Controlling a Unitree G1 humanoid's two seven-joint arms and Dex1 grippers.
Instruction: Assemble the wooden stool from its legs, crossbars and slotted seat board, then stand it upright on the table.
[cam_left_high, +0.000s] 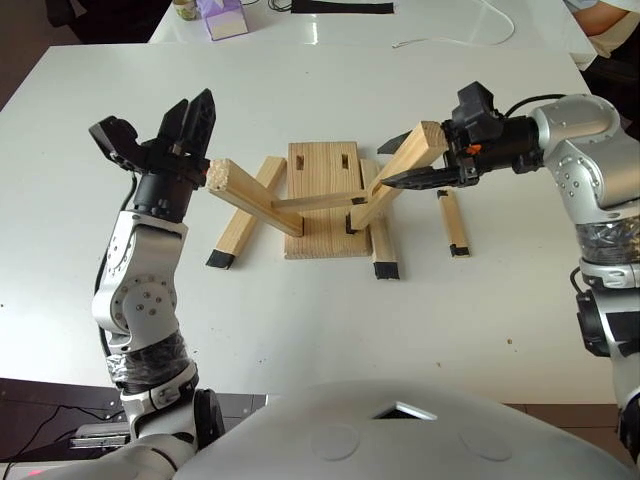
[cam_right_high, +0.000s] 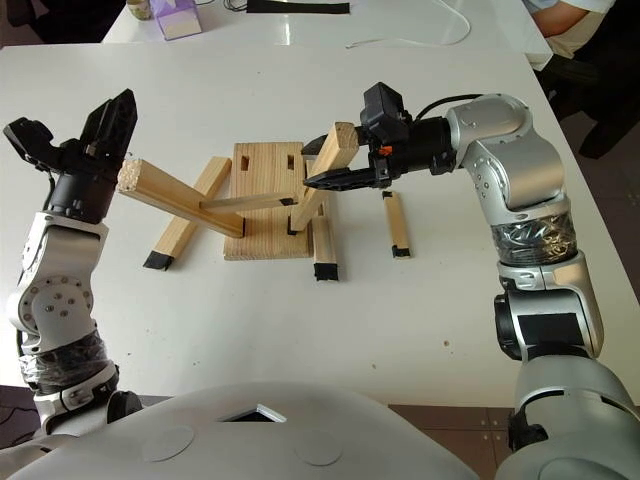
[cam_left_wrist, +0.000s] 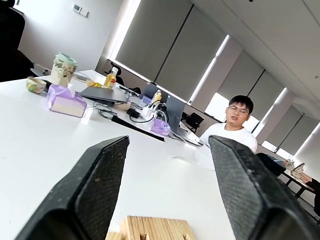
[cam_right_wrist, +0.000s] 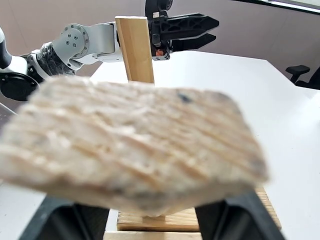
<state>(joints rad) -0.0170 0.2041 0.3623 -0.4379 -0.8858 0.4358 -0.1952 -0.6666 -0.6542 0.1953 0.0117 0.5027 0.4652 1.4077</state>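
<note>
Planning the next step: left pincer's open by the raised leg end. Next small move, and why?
Probably bring the left pincer down and shut it on the left leg's raised end. It hangs open just past that end, while the right pincer grips the right leg. The crossbar joins both legs over the seat board, so only one side is held.

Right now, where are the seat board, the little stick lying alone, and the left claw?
seat board (cam_left_high: 320, 235), left eye view, bare lower part.
little stick (cam_left_high: 452, 222), left eye view, its middle.
left claw (cam_left_high: 193, 100), left eye view, between its fingertips.
</note>
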